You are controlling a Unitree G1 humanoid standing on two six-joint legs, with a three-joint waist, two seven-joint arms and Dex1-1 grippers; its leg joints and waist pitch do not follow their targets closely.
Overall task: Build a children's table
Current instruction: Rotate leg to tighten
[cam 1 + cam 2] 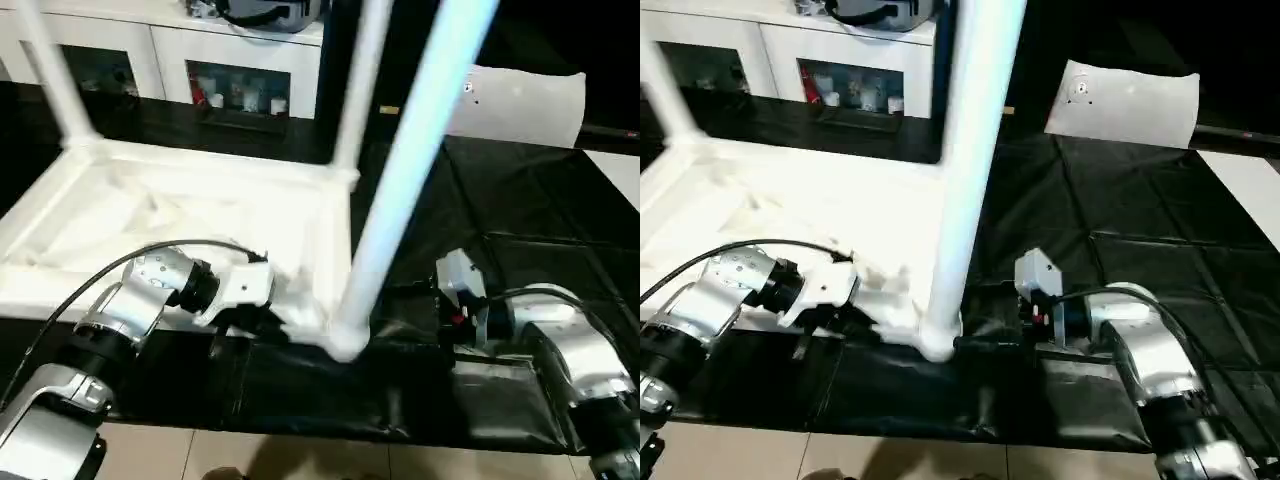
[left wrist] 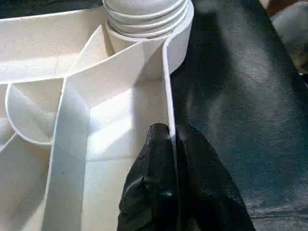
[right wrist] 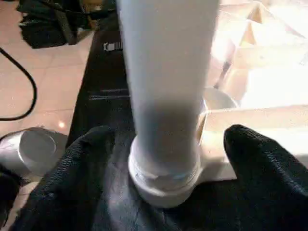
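The white tabletop [image 1: 190, 215] lies upside down on the black sheet [image 1: 1120, 250] that covers a work table, its ribbed underside facing up, near the sheet's front edge and toward its left side. Three white legs stand upright in its corner sockets: the nearest leg [image 1: 400, 190] rises from the front right socket, close to the sheet's front edge, a second leg [image 1: 358, 85] stands in the back right socket, and a third leg [image 1: 55, 75] in the back left one. The left gripper [image 2: 169, 159] has its black fingers [image 2: 156, 163] closed on the thin rim wall of the tabletop, just beside the socket of the nearest leg, one finger inside the rim and one outside it. The right gripper [image 3: 166, 159] sits at the base of that same leg, and its fingers [image 3: 77, 178] stand wide apart, one on each side of the leg's ringed foot, with a gap between each finger and the leg. Beyond the tabletop, past the sheet's back edge, stands a white cabinet [image 1: 200, 60] with dark compartments, and a white slab [image 1: 1130, 100] leans at the sheet's back right part. Tan floor tiles [image 1: 300, 460] show in front of the sheet.
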